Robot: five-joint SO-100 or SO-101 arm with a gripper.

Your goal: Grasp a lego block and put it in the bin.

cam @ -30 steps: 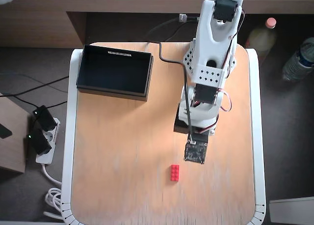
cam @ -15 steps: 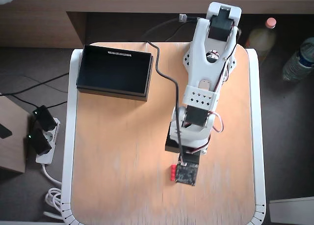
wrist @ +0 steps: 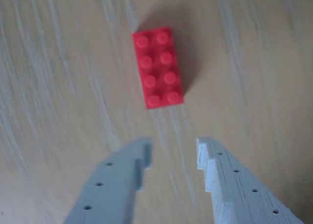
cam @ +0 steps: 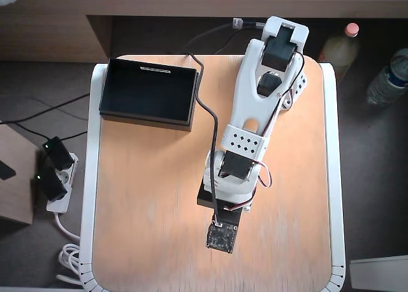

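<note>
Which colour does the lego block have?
Bright red; the lego block shows best in the wrist view.

"What sort of place is this?"

"It looks like a room in a home. A small wooden table (cam: 146,196) with a white rim stands on a dark carpet (cam: 38,81)."

"What else shows that?"

"At the far right in the overhead view, two drink bottles (cam: 389,78) stand on the floor. On the left a white power strip (cam: 57,183) lies there with black plugs in it, and wires (cam: 32,113) run across the carpet. Along the far edge there is wooden furniture (cam: 57,40) with something white on top."

"And the robot?"

"A little white robot arm (cam: 255,113) sits on the table, like a hobby set."
</note>
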